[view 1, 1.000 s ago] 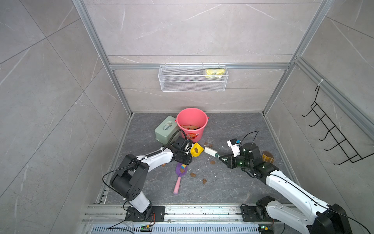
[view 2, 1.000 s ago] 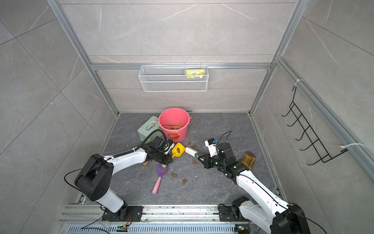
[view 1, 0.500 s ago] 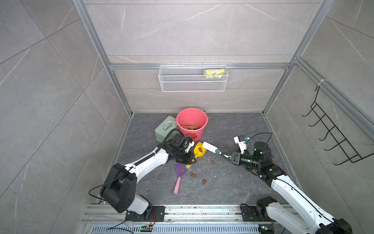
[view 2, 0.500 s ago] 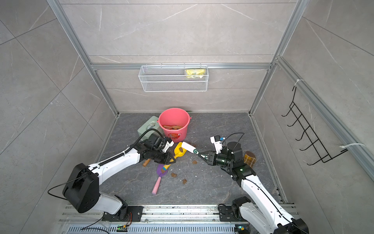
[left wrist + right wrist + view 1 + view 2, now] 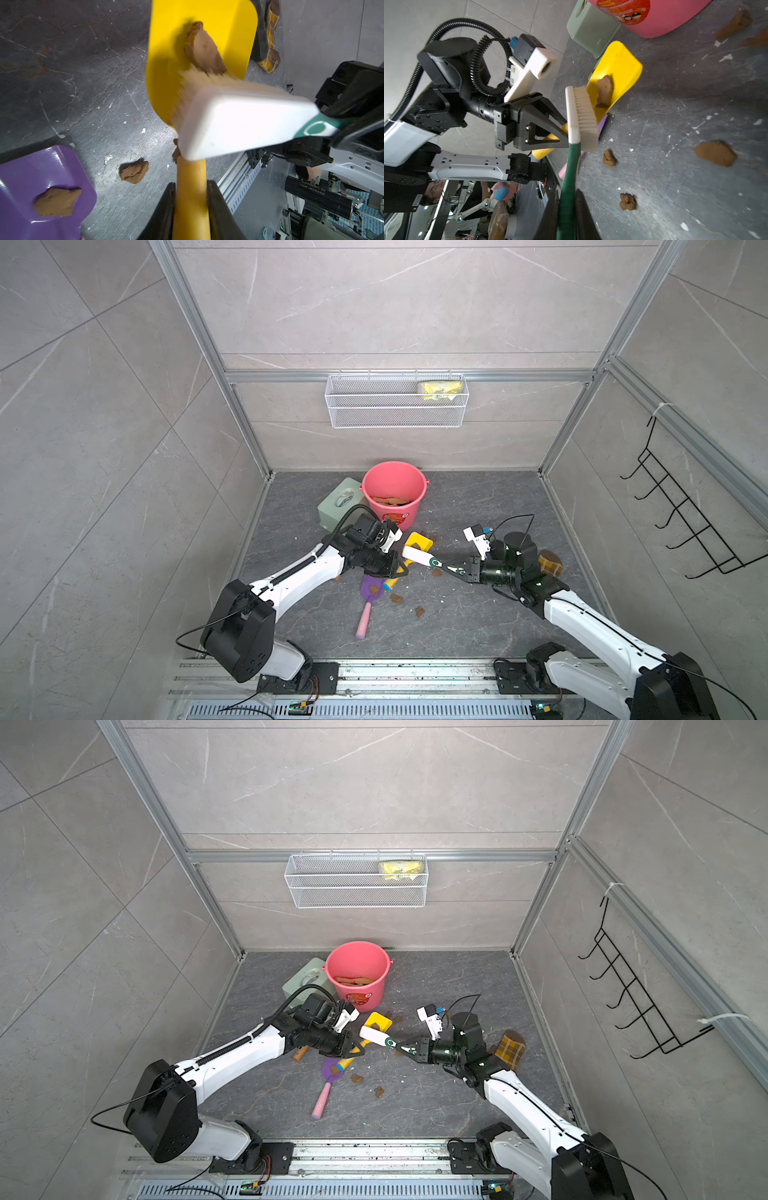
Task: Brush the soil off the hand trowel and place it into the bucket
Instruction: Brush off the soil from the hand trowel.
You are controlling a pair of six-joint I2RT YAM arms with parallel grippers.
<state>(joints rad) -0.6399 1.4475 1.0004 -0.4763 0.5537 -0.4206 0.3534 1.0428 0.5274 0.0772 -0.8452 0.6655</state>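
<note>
Soil [image 5: 204, 49] is seen stuck as one lump on the yellow trowel [image 5: 166, 52] blade. The trowel is held by its handle in the closed left gripper [image 5: 191, 187], above the worktop, just near of the bucket [image 5: 409, 512]. Brush [image 5: 239, 122] is clamped by its green handle in the right gripper [image 5: 568, 199], bristles at the lump. Risks judged: the trowel may be twisted in the grip by a hard sweep; the lump may be smeared, not dislodged.

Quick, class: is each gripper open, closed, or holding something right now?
Left gripper: closed, holding the yellow trowel.
Right gripper: closed, holding the brush.
</note>
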